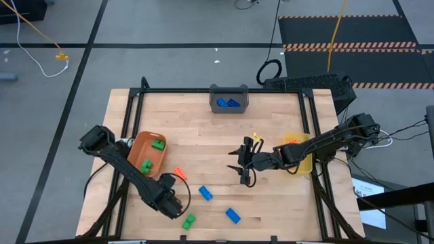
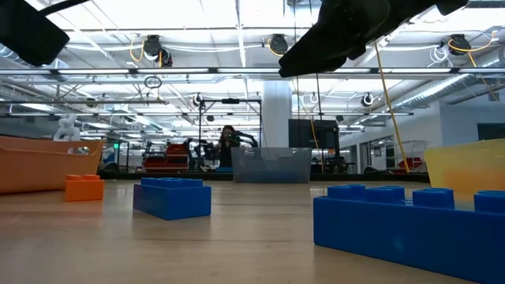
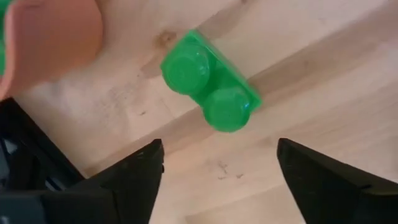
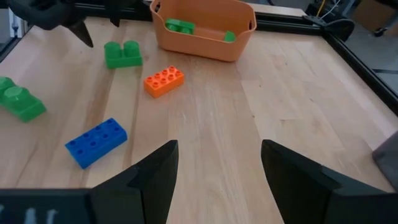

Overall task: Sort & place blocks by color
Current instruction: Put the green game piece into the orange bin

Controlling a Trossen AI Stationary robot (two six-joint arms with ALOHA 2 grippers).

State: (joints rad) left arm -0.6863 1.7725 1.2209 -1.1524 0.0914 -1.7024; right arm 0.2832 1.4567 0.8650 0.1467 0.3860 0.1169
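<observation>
Closest to the low camera lies a long blue block (image 2: 410, 225) on the wooden table (image 1: 271, 203), and a shorter blue block (image 2: 172, 197) rests a little farther back, with a small orange block (image 2: 84, 187) beside it. From above, the left gripper (image 1: 178, 203) is near the front edge of the table, just beside a green block (image 1: 188, 221). In the left wrist view a second green block (image 3: 209, 90), with two round studs, lies on the wood between and ahead of the two dark fingers (image 3: 134, 174), which are spread wide and do not touch it. The orange bin (image 1: 139, 156) stands near the left arm and has green blocks (image 1: 158, 144) inside. The right gripper (image 1: 243, 163) hangs over the middle of the table, its fingers (image 4: 149, 174) apart and holding nothing. Ahead of it, the right wrist view shows the second green block (image 4: 122, 54) standing just beside the left gripper's dark fingers. The grey bin (image 1: 229, 98) at the far edge contains blue blocks (image 1: 228, 103). The yellow bin (image 1: 303, 154) is partly under the right arm. In the low view a person (image 2: 229, 143) is far behind the table.
</observation>
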